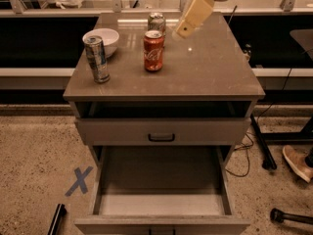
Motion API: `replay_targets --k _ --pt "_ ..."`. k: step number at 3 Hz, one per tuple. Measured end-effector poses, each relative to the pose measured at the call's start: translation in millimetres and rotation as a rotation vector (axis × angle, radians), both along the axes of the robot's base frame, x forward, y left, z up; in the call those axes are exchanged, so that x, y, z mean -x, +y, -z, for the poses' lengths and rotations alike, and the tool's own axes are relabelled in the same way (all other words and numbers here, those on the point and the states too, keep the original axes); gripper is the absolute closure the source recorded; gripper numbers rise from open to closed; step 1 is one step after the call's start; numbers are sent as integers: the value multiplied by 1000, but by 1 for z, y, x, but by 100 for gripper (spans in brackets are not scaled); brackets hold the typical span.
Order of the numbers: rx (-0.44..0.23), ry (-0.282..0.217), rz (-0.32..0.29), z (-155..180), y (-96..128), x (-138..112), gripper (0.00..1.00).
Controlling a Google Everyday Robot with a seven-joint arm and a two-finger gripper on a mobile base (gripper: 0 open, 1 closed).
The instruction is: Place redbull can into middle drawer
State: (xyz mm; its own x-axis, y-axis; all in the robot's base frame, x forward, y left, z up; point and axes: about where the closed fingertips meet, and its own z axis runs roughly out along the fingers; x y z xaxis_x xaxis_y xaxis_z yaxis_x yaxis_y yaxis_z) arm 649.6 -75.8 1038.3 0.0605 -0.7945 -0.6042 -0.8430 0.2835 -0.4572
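Observation:
The redbull can [96, 58] stands upright near the left front corner of the cabinet top [210, 67]. It is tall, slim, silver and blue. The middle drawer [161, 203] is pulled wide open below, with a pale floor and grey side walls, and nothing shows inside it. My gripper [185, 29] hangs from the upper right over the back of the cabinet top, right of the red cola can [153, 51] and well apart from the redbull can. It holds nothing that I can see.
A white bowl [101, 40] sits behind the redbull can. A shorter silver can [156, 22] stands behind the cola can. The upper drawer front [161, 131] has a black loop handle. A blue tape X [78, 181] marks the floor at left. A shoe [297, 162] and cables lie at right.

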Motion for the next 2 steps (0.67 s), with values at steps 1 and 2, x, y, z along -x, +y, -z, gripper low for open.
replay_targets --k 1,2 --pt "-57 26 -24 13 25 -10 0" --pt "-127 34 -68 31 72 -20 0"
